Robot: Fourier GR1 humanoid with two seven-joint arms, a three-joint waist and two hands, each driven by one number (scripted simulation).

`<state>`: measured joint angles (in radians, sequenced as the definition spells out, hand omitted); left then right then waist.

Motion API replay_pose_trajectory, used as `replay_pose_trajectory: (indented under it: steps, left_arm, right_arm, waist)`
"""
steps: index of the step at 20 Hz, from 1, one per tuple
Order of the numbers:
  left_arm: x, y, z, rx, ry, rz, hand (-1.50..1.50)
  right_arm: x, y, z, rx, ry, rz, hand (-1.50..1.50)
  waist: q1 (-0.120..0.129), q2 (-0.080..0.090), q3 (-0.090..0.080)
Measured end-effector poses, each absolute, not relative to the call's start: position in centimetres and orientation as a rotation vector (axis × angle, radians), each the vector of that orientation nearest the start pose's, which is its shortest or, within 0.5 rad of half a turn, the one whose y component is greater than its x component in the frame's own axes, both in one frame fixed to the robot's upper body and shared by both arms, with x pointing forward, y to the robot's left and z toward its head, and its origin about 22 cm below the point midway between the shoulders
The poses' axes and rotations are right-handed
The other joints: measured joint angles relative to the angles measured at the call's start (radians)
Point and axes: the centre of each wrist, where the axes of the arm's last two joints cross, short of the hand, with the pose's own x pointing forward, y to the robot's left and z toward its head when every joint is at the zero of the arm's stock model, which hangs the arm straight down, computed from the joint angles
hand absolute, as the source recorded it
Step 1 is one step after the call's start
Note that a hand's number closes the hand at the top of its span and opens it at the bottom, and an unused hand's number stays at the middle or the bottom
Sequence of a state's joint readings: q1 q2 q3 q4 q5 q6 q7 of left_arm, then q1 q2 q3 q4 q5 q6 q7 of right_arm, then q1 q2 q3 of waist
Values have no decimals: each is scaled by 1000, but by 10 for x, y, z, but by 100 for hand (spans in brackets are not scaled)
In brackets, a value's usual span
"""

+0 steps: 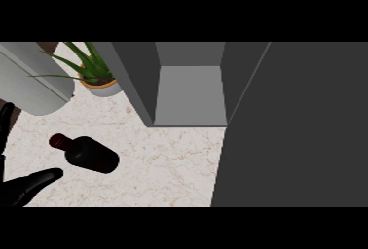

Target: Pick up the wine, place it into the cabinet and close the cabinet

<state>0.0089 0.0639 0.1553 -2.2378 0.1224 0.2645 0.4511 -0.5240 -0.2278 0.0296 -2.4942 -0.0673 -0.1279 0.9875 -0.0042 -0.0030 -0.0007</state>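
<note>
left hand (25, 188) mostly cut by left edge; aloe leaves (87, 65) and grey cylinder (32, 82) clipped at top; cabinet door (302, 136) runs off right.

The table (165, 170) has a cream, marble-like stone top, smooth, with thin brown veins and only a dull sheen. At eight o'clock, the squat, nearly black wine bottle (92, 154) looks like smooth dark glass, its neck and cap a deep red-brown, with little gloss. The grey box cabinet (188, 92) at twelve o'clock has flat, matt panels with no grain. The wide dark grey panel (295, 126) at three o'clock is just as matt. The black robot hand (28, 188) at seven o'clock looks like smooth matt plastic. The pale grey cylinder (36, 78) at ten o'clock is smooth and matt. At eleven o'clock, a small round pot (104, 86) looks like smooth ceramic, white with a tan rim, under waxy green leaves (90, 65).
</note>
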Motion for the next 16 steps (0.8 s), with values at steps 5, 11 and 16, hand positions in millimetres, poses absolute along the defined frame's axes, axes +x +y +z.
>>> replay_pose_trajectory:
  steps: [5, 11, 16]
  left_arm:
    - [190, 273, 127, 144, -1732, 381, -150]
    - [192, 278, 94, 155, -1683, 386, -150]
    - [190, 278, 59, 172, -1651, 399, -150]
  right_arm:
    - [155, -195, 277, 115, -1971, 260, -150]
    - [155, -195, 284, 112, -1996, 246, -150]
    - [156, -197, 283, 105, -1996, 239, -150]
  waist:
    - [0, 0, 0]
    - [0, 0, 0]
    - [1, 0, 0]
